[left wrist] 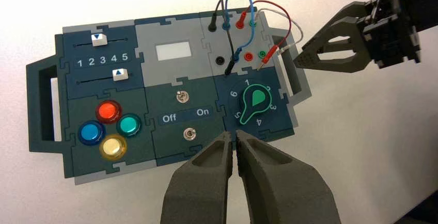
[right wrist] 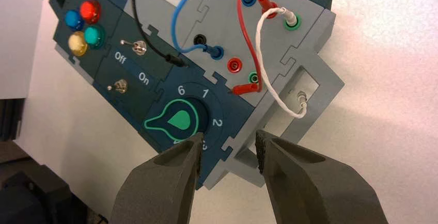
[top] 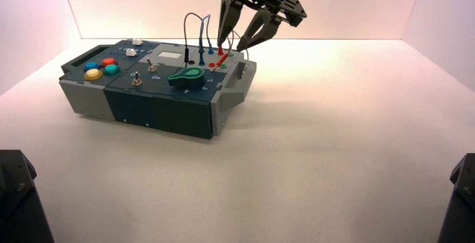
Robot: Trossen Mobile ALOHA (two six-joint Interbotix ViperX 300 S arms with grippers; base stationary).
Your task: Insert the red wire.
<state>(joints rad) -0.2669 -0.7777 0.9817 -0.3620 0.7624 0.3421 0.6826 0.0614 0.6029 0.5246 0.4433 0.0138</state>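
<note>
Right hand [right wrist: 231, 154]'s spread wide near the box [top: 159, 86]'s far right corner, by the surface [top: 313, 142]'s far edge. Red wire [right wrist: 244, 25]: one plug in a red socket [right wrist: 270, 11], other loose on the box. Left hand [left wrist: 233, 135]'s pinched narrow.

Smooth off-white tabletop [top: 336, 142], broad and flat, runs to the back and out to both sides. Plain pale pinkish back wall [top: 347, 8] stands upright behind it, meeting it along a straight horizontal edge. Plain pale pink left side panel [top: 33, 30] and plain pale pinkish right side panel [top: 442, 41] join the back wall at thin dark corner lines. Light is bright, strongest over the rear of the tabletop; soft faint shadows on the surface, front dimmer.
</note>
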